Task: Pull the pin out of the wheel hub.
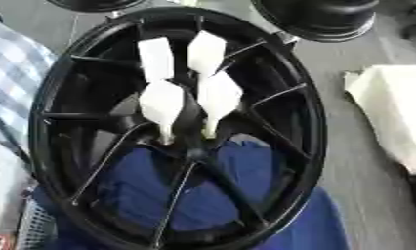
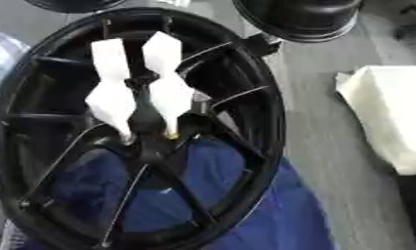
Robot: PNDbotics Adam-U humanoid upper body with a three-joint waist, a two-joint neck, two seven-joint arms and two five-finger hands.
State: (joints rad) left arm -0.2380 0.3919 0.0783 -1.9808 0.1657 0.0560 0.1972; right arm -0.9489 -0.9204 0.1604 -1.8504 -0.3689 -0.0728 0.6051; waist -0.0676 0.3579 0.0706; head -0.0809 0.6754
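We are looking straight down on the wheel hub point(image 1: 309, 122), a black spoked rim lying flat and filling most of the view. It is lying face up, we reckon, so that its centre is open to a reach from above.

Right at that centre, white tapered pieces point(image 1: 163, 105) are standing in a tight cluster with their narrow ends pointing down toward the middle where the spokes meet. We are taking these for the pin or its fittings, though we cannot tell which piece is the pin itself. In the right eye view a small yellowish tip point(image 2: 171, 134) is showing at the bottom of one piece. The pin appears not yet pulled: everything white is sitting among the spokes.

And the hands? We are not seeing either one anywhere, so we cannot say whether they are spread, pressed together or pinching.

Under the hub a blue cloth point(image 1: 324, 225) is spreading out, probably padding it and keeping it from sliding on the grey floor point(image 1: 365, 195). To the right, well apart, a white pad point(image 1: 391, 112) is lying. A checked fabric point(image 1: 15, 63) is showing at the left edge. At the top, black rounded shapes point(image 1: 318, 17) are crowding the rim; we cannot make out what they are.
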